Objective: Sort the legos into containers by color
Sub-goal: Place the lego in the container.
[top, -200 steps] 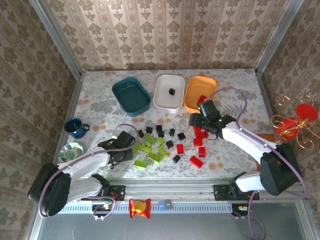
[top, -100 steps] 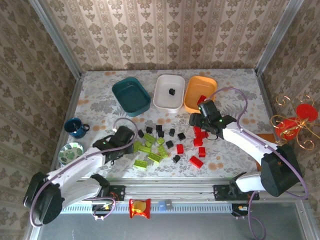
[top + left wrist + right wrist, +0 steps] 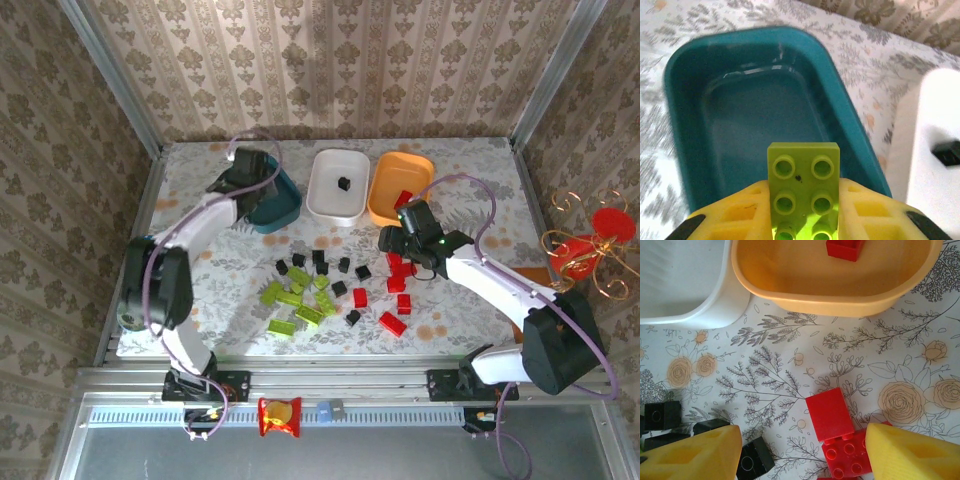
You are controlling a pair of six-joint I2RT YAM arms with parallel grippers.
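My left gripper (image 3: 250, 172) hangs over the dark teal tray (image 3: 286, 210), shut on a lime-green studded lego (image 3: 803, 175). Below it in the left wrist view lies the teal tray (image 3: 690, 65), nothing in it. The white tray (image 3: 326, 208) holds a black cube (image 3: 343, 183). A red lego (image 3: 403, 198) lies in the orange tray (image 3: 388, 212). My right gripper (image 3: 398, 250) stands open low over the table, its yellow fingers (image 3: 690, 455) either side of red legos (image 3: 829, 415) and a black cube (image 3: 754, 457). Loose green (image 3: 295, 300), black (image 3: 320, 262) and red (image 3: 395, 290) legos lie mid-table.
The left arm (image 3: 160, 280) stretches along the table's left side from front to back. A red and gold wire ornament (image 3: 590, 245) stands off the table's right edge. Metal frame posts and patterned walls close in the back and sides.
My left arm has swung from the green pile at the front to the back, carrying a green lego over the teal tray. The right arm has stayed put.
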